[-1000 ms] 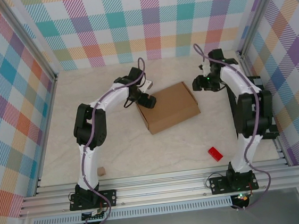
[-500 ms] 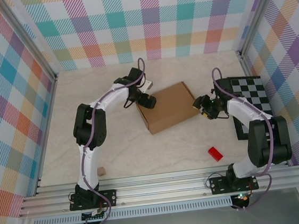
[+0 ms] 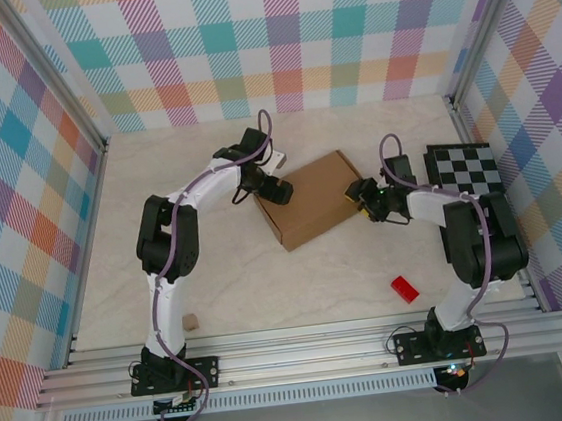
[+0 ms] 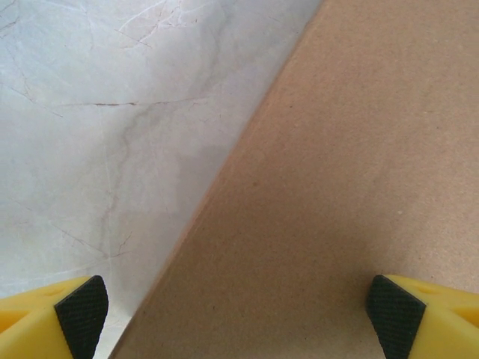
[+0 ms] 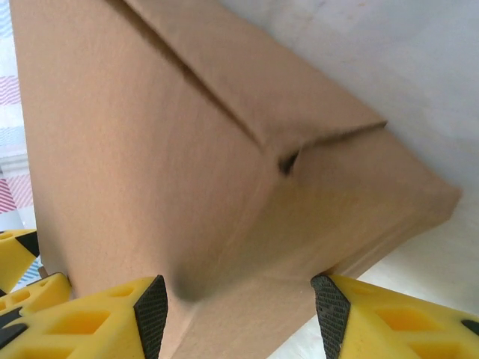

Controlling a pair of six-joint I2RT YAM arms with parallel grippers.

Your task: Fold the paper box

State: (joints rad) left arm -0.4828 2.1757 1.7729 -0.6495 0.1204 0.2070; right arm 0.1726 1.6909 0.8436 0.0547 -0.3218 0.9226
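Note:
The paper box (image 3: 319, 204) is a brown cardboard mailer, folded shut and lying flat mid-table. My left gripper (image 3: 276, 188) presses down at the box's left back edge. In the left wrist view it (image 4: 238, 318) stands open wide, one fingertip over the marble, the other over the box's top (image 4: 352, 172). My right gripper (image 3: 359, 195) is at the box's right end. In the right wrist view it (image 5: 241, 313) is open, with the box's corner (image 5: 224, 194) between its fingers (image 5: 152, 313) and a folded flap seam above.
A black-and-white checkered board (image 3: 468, 169) lies at the right, under my right forearm. A small red block (image 3: 404, 289) sits near the front right and a tiny tan cube (image 3: 189, 322) near the front left. Plaid walls enclose the table; an aluminium rail (image 3: 306, 354) runs along the front.
My right arm has swung down from the back right, across the checkered board, to the box's right end, its jaws unchanged. The left arm has not moved, but the box has turned slightly.

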